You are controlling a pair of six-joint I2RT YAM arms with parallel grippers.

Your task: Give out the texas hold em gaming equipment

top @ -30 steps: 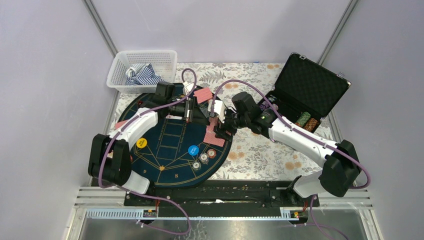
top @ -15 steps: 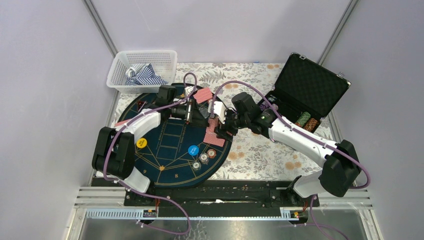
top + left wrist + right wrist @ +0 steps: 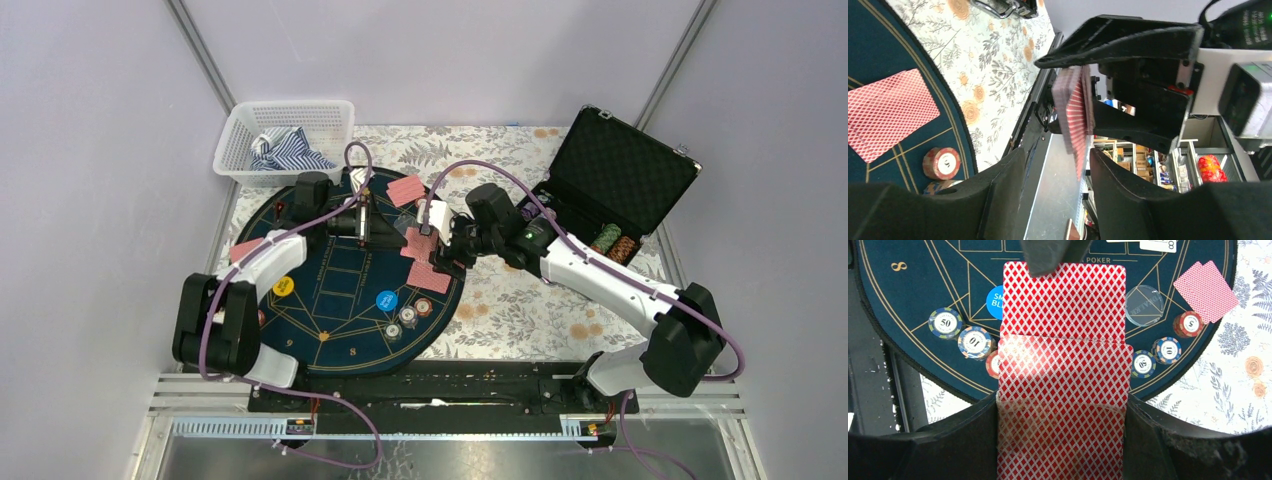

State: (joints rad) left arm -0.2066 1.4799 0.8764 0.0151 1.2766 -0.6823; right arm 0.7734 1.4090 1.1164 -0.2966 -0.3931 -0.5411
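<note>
**Right wrist view: deck clamped, one card sticking out**

Looking down the right tool (image 3: pixel 1063 440), its two fingers are closed on the long sides of a deck of red-backed cards (image 3: pixel 1063 390), so that one's gripping for sure. A card from beneath the top one (image 3: pixel 1064 300) sticks out past the rest of the deck, ahead of the fingertips, and a dark finger (image 3: pixel 1053 252) of the other arm covers its far edge.

From the left wrist, the left tool (image 3: pixel 1055 160) faces the deck edge-on. The jutting card hangs down between its fingers, closer to one of them, with a clear gap on the other side. I'd call that tool parted around the card, not pinching it.

Under the right tool is the dark blue mat (image 3: pixel 923 280), with gear spread on it:
- a blue disc (image 3: pixel 994 302) just beside the jutting card, partly tucked under it
- a "50" chip (image 3: pixel 944 322) and a "10" chip (image 3: pixel 974 341) further out on that same side
- a clear disc (image 3: pixel 1144 305) just off the card's other edge
- past that, a reddish chip (image 3: pixel 1190 323), a blue "10" chip (image 3: pixel 1166 349) and a pair of face-down cards (image 3: pixel 1205 290) at the mat's rim

Below the left tool, another face-down card (image 3: pixel 890 115) lies flat on the mat with a brown chip (image 3: pixel 941 162) near it.
</note>
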